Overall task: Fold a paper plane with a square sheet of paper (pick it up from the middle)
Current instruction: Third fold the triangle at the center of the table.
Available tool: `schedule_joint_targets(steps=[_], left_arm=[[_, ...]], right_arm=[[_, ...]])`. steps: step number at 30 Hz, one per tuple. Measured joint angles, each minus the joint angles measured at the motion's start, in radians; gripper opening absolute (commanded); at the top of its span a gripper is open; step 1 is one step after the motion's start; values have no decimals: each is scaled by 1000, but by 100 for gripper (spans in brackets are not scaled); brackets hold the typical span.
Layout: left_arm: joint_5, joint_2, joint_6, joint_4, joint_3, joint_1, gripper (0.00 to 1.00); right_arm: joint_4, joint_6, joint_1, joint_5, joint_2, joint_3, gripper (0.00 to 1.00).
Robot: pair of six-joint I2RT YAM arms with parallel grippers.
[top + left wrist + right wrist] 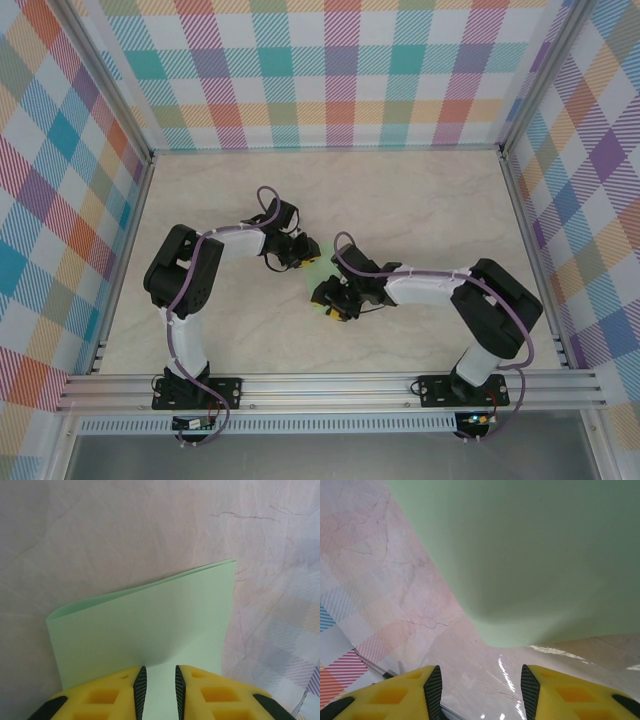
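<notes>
- Where the two arms meet in the middle of the table (430,200), the green sheet of paper (316,272) lies between their tips.
- From above, the left gripper (288,254) sits at the paper's left edge and the right gripper (336,304) sits at its front right.
- In the left wrist view, the paper is bent over on itself, so there are two layers.
- The bend on its left side is round and soft, not pressed flat.
- At the far right corner the two edges almost line up, with a thin bit of the lower one peeking out.
- The near edge of the paper runs in under the left gripper's yellow fingers (141,687).
- Those fingers are a little way apart, and the flat green paper shows in the thin gap between them.
- I cannot tell if the tips press on the paper.
- In the right wrist view, the right gripper's fingers (433,687) are spread wide, with bare table between them.
- They grasp nothing.
- The paper is just ahead of them, and its near edge curls up off the table.
- Checked walls (340,60) in many colours stand around the table.
</notes>
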Motion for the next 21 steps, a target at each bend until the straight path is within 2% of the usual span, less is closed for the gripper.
schedule_joint_targets(steps=[11,21], left_arm=[[0,0,-4,2,0,0,26],[7,0,-5,23,-10,0,26]], right_arm=[[31,25,10,47,33,-7,48],[29,3,-45,174,-10,-20,49]])
